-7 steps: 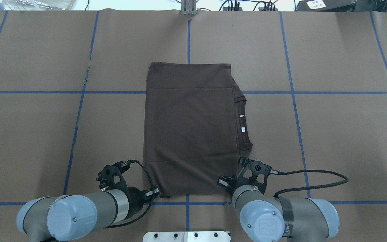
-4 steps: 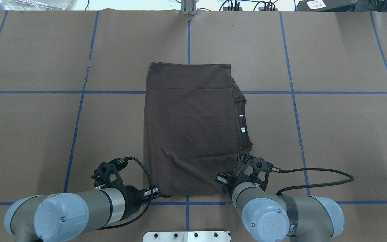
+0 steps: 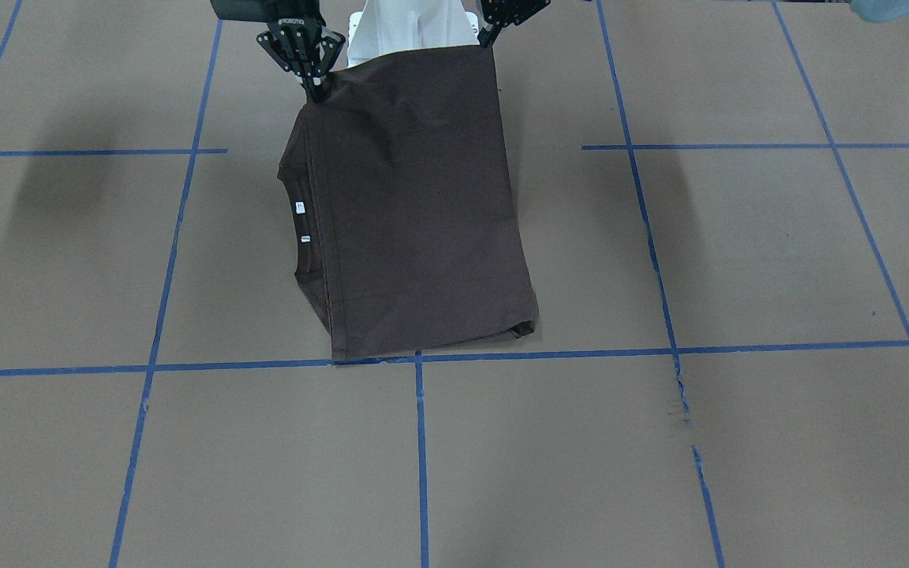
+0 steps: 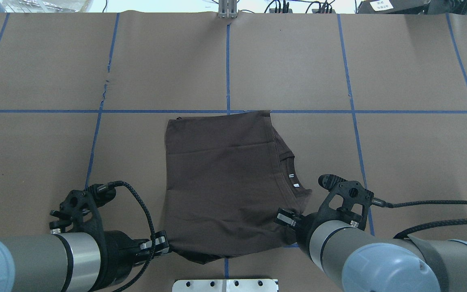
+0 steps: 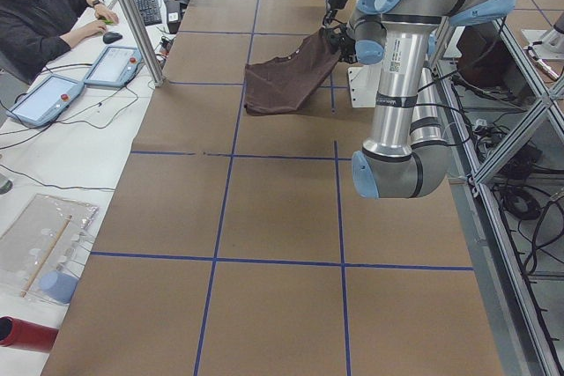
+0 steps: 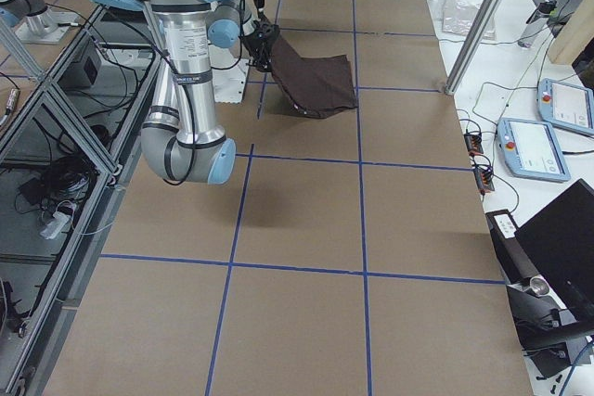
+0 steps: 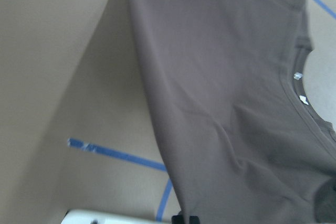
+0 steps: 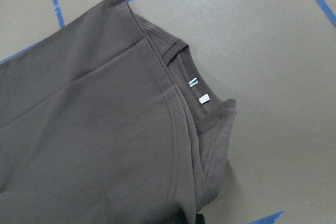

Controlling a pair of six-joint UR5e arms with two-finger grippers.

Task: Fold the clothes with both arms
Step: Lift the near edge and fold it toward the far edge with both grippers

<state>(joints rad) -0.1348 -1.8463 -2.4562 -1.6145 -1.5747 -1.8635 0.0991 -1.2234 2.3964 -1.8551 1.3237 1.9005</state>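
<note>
At the left, the left pincer [image 4: 163, 244] is clenched on one near corner of the dark brown T-shirt [image 4: 221, 182], its fingertips buried under the cloth. The shirt's near edge hangs raised between both arms. Its far end lies on the worktop [image 4: 399, 81], and we cannot see the layers beneath. The collar [image 4: 294, 180] and white tags [image 4: 291, 175] peek out on the right. There the right pincer [image 3: 315, 88] grips the other near corner.
</note>
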